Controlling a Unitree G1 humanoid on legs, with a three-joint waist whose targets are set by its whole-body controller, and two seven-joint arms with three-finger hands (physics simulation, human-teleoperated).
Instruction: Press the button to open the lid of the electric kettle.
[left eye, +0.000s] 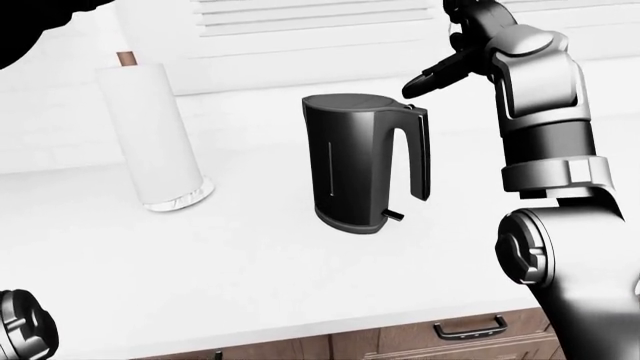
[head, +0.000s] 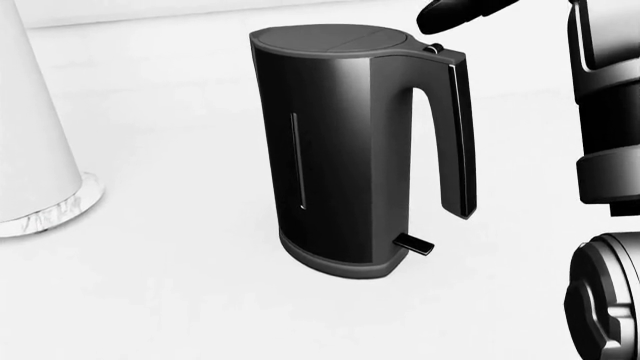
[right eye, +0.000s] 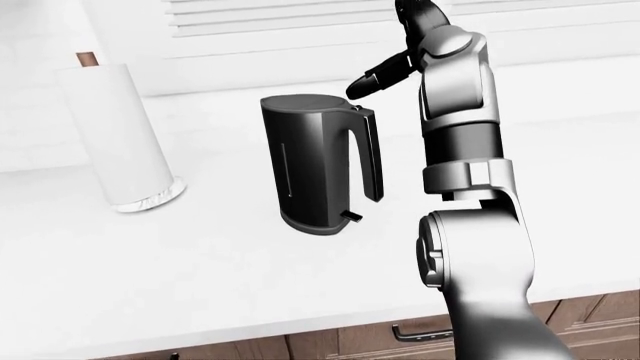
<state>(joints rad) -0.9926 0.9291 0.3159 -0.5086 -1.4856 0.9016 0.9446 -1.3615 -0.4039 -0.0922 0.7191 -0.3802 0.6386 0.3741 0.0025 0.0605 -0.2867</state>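
Observation:
A black electric kettle (left eye: 350, 161) stands upright on the white counter (left eye: 250, 262), lid (head: 335, 39) closed, handle to the right. A small button (head: 432, 49) sits at the top of the handle next to the lid. My right hand (left eye: 432, 77) comes down from the upper right, fingers stretched out and holding nothing. One dark fingertip (head: 445, 16) hovers just above the button, with a small gap. Part of my left hand shows at the top left of the left-eye view; a round arm joint (left eye: 22, 326) shows at the bottom left.
A paper towel roll (left eye: 150, 135) stands upright on the counter left of the kettle. A window blind (left eye: 310, 19) runs along the wall behind. Wooden drawers with a handle (left eye: 470, 328) sit under the counter edge. My right forearm (left eye: 545, 127) rises right of the kettle.

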